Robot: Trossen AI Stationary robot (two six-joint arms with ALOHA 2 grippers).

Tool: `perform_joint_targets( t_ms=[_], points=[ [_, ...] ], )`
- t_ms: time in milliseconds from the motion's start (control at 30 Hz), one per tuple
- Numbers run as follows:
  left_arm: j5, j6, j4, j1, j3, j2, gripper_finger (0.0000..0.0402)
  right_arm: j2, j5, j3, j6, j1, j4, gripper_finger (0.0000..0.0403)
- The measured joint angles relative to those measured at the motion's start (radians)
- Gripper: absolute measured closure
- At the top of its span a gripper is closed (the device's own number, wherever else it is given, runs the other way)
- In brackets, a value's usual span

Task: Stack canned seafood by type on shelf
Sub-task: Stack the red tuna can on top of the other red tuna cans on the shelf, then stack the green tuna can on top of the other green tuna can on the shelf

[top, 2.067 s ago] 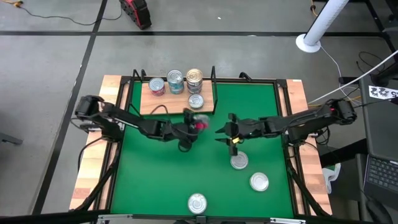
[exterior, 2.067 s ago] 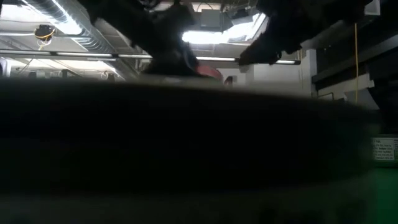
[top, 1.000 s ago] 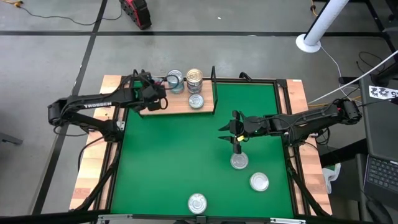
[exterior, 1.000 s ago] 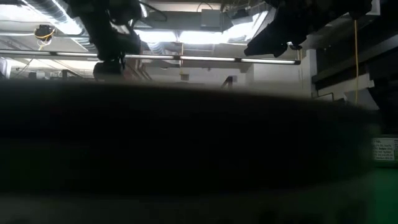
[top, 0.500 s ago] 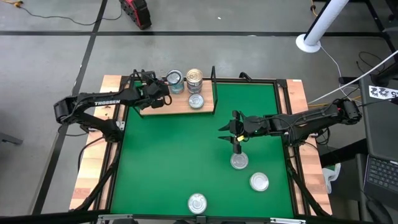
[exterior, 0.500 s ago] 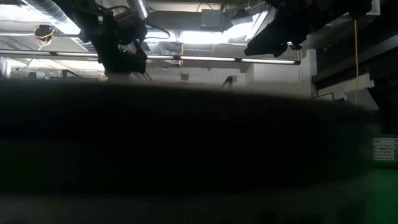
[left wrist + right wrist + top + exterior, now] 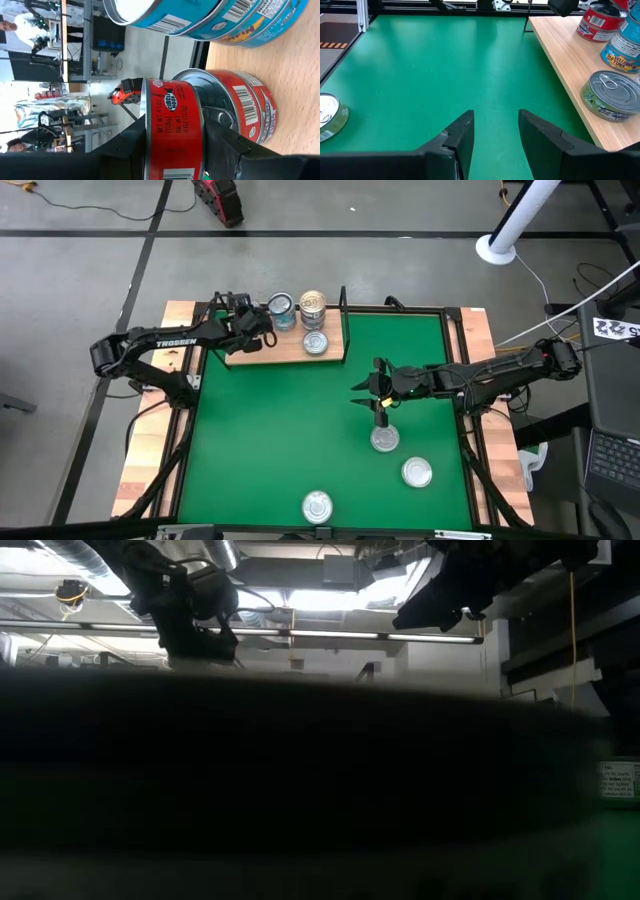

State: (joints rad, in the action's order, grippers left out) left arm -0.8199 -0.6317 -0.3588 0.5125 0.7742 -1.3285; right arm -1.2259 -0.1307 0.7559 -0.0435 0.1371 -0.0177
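**Red tin being set on red stack at shelf's left end**

The left hand (image 7: pixel 255 326) is over the left end of the shelf (image 7: pixel 285 352), pinching a red tin (image 7: pixel 170 131) by its sides. In the left wrist view the held tin is seen just above a second red tin (image 7: pixel 240 107) standing on the board; whether the two touch cannot be told. A blue stack (image 7: pixel 283 310) and a gold stack (image 7: pixel 313 307) stand beside it on the shelf, with a single tin (image 7: pixel 314 343) lying in front of the gold one.

The right hand (image 7: pixel 379 402) hangs over the green mat (image 7: pixel 280 440), fingers (image 7: pixel 462 132) spread, nothing held. A loose tin (image 7: pixel 385 440) sits just beside it; two more, a second (image 7: pixel 417 472) and a third (image 7: pixel 317 505), are nearer the counter's front edge.

Risks, judged from here:
- The held tin may be released off-centre, so that it slides off the lower lid and rolls off the board.
- The blue stack stands close by; it could be nudged by the left hand on withdrawal and toppled.
- If release is made while the tin is tilted, the rim may catch the pull-tab below and the tin sit crooked.
- The right hand could clip the nearby loose tin if lowered without centring.
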Motion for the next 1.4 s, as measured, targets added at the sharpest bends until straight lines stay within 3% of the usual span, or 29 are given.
perform_joint_targets(
  t_ms=[433,600,1100,1400],
  points=[
    [0.01,-0.031,0.002,-0.016,0.0,-0.001,0.0155,0.0,0.0,0.0,0.0,0.0,0.0,0.0251],
    [0.042,-0.103,0.002,-0.033,0.0,-0.001,0.0155,0.0,0.0,0.0,0.0,0.0,0.0,0.0251],
    [0.06,-0.129,-0.003,-0.023,0.008,-0.001,0.0155,0.0,0.0,0.0,0.0,0.0,0.0,0.0251],
    [0.156,-0.125,-0.035,-0.004,0.071,0.0,0.0155,0.0,0.0,0.0,0.0,0.0,-0.001,0.0251]
  ],
)
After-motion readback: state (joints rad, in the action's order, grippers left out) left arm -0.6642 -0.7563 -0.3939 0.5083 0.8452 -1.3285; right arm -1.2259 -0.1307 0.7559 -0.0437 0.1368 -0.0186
